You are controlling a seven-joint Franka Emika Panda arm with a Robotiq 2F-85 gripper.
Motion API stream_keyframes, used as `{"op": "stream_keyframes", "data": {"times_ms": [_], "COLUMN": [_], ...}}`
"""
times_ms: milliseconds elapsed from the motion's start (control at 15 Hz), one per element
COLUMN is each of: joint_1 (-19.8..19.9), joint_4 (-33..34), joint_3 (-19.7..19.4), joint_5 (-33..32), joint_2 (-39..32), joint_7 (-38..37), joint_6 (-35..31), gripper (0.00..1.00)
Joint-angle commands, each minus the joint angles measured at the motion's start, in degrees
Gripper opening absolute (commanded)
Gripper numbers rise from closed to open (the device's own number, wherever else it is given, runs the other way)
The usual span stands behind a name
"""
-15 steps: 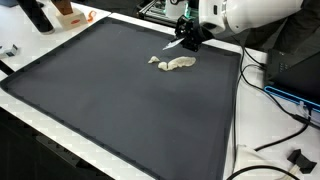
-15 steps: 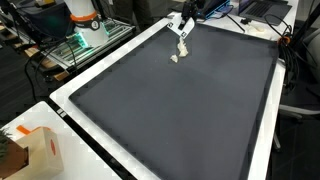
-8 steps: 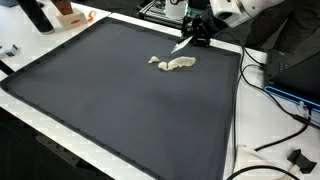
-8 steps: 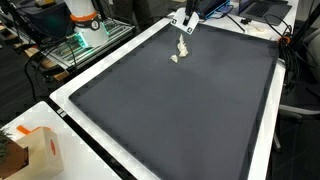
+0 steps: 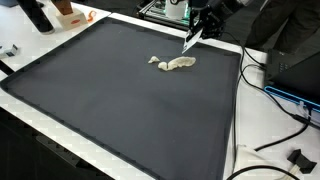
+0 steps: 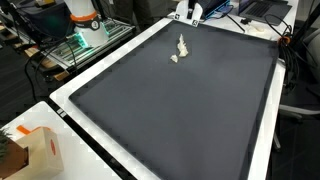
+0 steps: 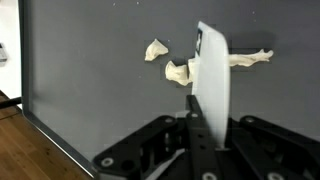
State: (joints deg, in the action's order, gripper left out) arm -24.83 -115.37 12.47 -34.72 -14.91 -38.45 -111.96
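Tool [image 7: 200,128] is clenched on a flat white strip [image 7: 212,75], gripping one end between its fingers. In an exterior view the strip [image 5: 191,41] hangs slanted below the tool [image 5: 201,20], its free end just above crumpled white scraps [image 5: 176,63]. The scraps lie on a dark mat [image 5: 110,100] near its far edge, on the tabletop [image 5: 275,130].

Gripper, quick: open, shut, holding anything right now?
Gripper: shut on a flat white strip, above the dark mat.
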Motion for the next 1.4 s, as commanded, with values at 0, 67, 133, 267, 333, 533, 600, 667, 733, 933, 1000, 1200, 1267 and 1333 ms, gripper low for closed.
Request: {"op": "stream_keyframes", "data": {"times_ms": [0, 67, 133, 267, 333, 533, 600, 667, 733, 933, 1000, 1200, 1267, 1333], "joint_1": [2.4, 2.8, 3.1, 3.8, 4.1, 4.8, 5.1, 5.2, 5.5, 5.9, 6.0, 6.2, 6.4, 6.5], "joint_4": [-6.3, -7.4, -8.4, -10.1, -10.9, -12.8, -13.5, -14.0, -14.6, -15.7, -15.9, -15.9, -13.7, -13.8], "joint_3": [1.4, 1.5, 1.6, 1.7, 1.8, 2.0, 2.2, 2.3, 2.3, 2.4, 2.4, 2.6, 2.8, 2.9], "joint_5": [3.3, 4.2, 5.4, 8.2, 9.8, 13.4, 14.7, 15.8, 16.9, 20.1, 20.8, 21.9, 19.9, 20.1], "joint_2": [5.8, 6.9, 7.9, 9.7, 10.6, 13.0, 13.8, 14.6, 15.4, 17.2, 17.8, 19.8, 16.9, 17.5], "joint_7": [5.3, 6.8, 8.6, 12.0, 13.9, 18.4, 20.4, 21.9, 23.4, 27.4, 28.2, 29.9, 27.8, 28.2], "joint_6": [-6.6, -8.3, -9.9, -12.6, -13.8, -15.9, -16.7, -17.0, -17.9, -18.6, -18.4, -17.2, -16.8, -16.8], "gripper": [0.01, 0.01, 0.01, 0.01, 0.01, 0.01, 0.01, 0.01, 0.01, 0.01, 0.01, 0.01, 0.04, 0.04]}}
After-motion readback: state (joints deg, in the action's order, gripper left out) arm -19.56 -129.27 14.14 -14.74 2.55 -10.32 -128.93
